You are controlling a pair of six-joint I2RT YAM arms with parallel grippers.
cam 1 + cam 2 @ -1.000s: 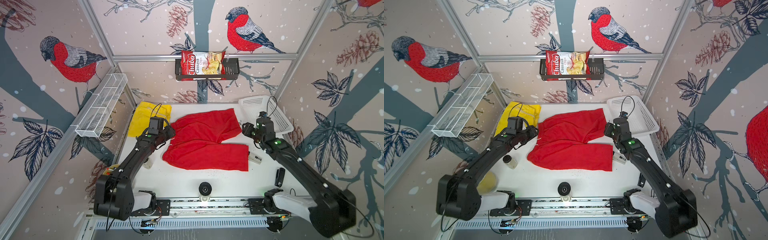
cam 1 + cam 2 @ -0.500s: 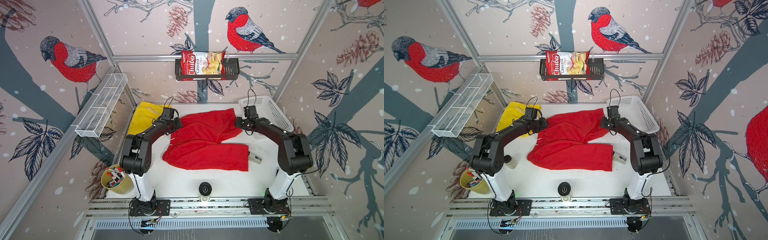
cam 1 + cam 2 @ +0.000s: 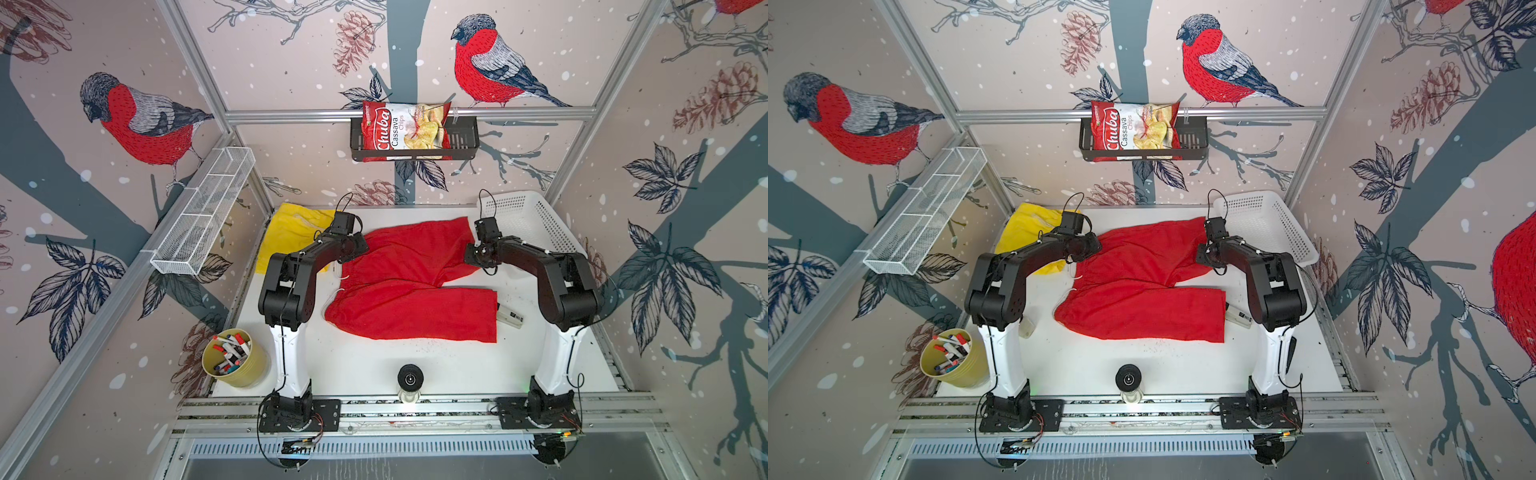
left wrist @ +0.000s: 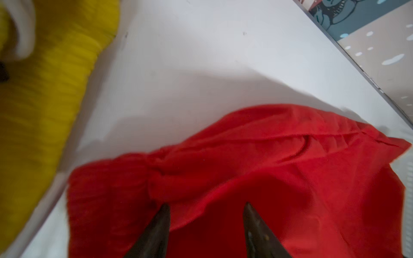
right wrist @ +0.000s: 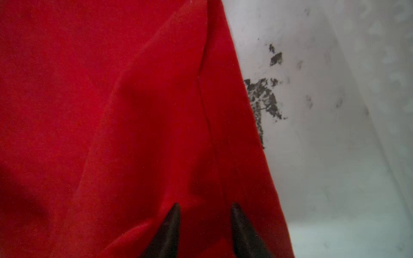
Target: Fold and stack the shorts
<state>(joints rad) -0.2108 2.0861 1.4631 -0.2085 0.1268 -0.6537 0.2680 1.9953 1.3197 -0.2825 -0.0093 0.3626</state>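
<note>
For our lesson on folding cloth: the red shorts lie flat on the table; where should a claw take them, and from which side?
I'd pinch the red shorts at the far waistband corner and the far leg's hem, coming down from above: they lie flat, legs splayed, so those edges fold over the near leg.

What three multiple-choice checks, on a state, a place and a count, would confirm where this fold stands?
1. The red shorts are: A. folded in half; B. spread open, legs apart; C. rolled up.
2. The yellow shorts lie: A. atop the red shorts; B. at the table's near right corner; C. at its far left corner.
3. Pairs of shorts in view: A. two; B. one; C. three.

Answers: 1 B, both legs show separately in both top views. 2 C, the yellow cloth sits by the back left walls. 3 A, only one red and one yellow pair show.
</note>
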